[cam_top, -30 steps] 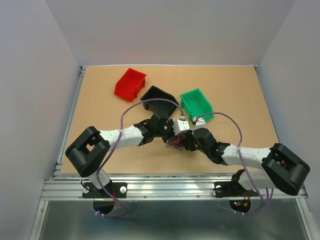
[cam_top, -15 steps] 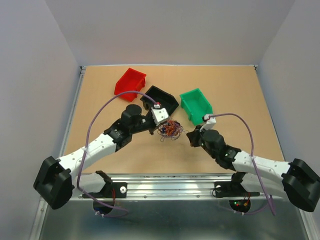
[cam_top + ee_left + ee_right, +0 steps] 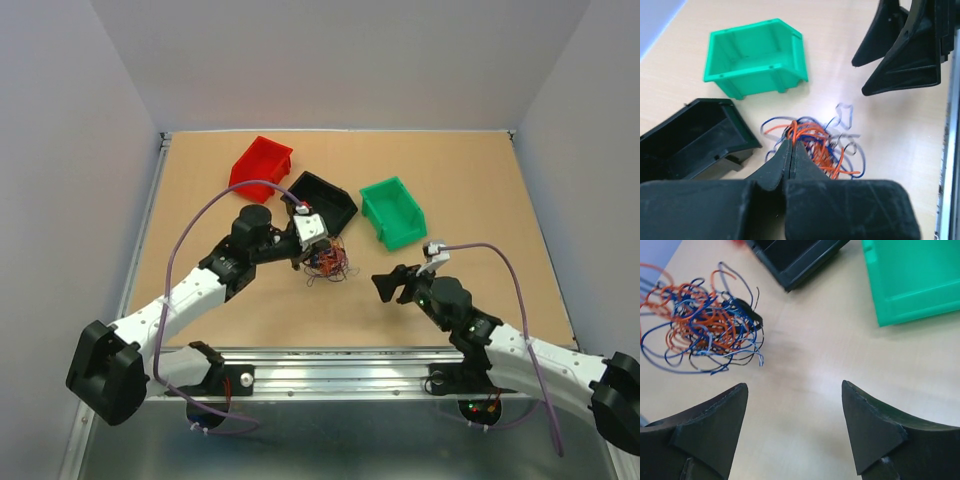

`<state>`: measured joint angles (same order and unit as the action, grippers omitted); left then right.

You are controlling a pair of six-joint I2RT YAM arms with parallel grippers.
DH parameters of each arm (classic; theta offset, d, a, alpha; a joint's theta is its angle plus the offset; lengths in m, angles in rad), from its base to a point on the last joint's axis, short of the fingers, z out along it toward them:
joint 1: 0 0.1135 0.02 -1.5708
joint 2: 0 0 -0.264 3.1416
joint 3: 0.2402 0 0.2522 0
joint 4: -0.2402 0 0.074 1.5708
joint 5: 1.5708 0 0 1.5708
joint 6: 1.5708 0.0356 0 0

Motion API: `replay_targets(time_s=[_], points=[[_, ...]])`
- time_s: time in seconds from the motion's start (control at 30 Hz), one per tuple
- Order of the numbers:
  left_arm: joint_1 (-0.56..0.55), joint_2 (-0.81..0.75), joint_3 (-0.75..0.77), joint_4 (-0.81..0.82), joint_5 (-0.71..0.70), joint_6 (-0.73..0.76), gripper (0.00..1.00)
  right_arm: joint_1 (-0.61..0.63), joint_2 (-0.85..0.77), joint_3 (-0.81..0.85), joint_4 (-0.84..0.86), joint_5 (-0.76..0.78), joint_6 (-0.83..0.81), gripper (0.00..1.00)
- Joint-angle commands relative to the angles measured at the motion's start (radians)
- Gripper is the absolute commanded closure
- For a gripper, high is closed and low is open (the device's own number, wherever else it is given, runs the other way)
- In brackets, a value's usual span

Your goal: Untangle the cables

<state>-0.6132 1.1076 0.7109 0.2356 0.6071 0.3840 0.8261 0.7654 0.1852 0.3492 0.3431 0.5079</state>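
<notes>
Top external view, left to right: red bin (image 3: 261, 167) sits far-left on the table (image 3: 200, 210), nothing visible inside. The left gripper (image 3: 317, 256) reaches in just on the near side of the black bin (image 3: 322, 198), fingers pinched tight on a few orange strands at the top of the cables (image 3: 332, 265). Left wrist view shows the jaws closed w/ the wires caught btwn the tips. Cables sit mid-table as one curly clump of orange, blue & black strands, just near-right of the black bin & well apart from the green bin (image 3: 392, 211) further right. Whether the clump rests on the table or hangs slightly off it, can't tell. Right gripper (image 3: 388, 284) hovers near-right of the clump, apart from it, fingers spread wide w/ nothing btwn them, pointing toward the wires.

Progress, as a judgement: early. No strand lies separate on the table, & all 3 bins look empty as far as their insides show, so the untangling proper is basically all left to do. What's in place is the anchor: the left gripper has hold of the knot, & the right gripper looks ready to pick a loose loop on its side & draw it out. Remaining: tease strands free one by one until no knot is left
</notes>
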Motion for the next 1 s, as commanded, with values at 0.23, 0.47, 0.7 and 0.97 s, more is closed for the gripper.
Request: replay_targets(time_s=[0.23,0.47,0.7,0.97], points=[[-0.016,0.054,0.061,-0.059,0.169,0.065,1.00,0.001,0.187,-0.006,0.341,-0.329,-0.146,0.20],[-0.031,0.044,0.059,-0.084,0.201,0.092,1.00,0.002,0.392,0.043,0.534,-0.414,-0.183,0.27],[-0.033,0.038,0.068,-0.102,0.247,0.098,1.00,0.031,0.586,0.117,0.674,-0.446,-0.195,0.29],[-0.016,-0.080,0.030,-0.027,0.122,0.031,1.00,0.056,0.667,0.151,0.683,-0.340,-0.172,0.81]])
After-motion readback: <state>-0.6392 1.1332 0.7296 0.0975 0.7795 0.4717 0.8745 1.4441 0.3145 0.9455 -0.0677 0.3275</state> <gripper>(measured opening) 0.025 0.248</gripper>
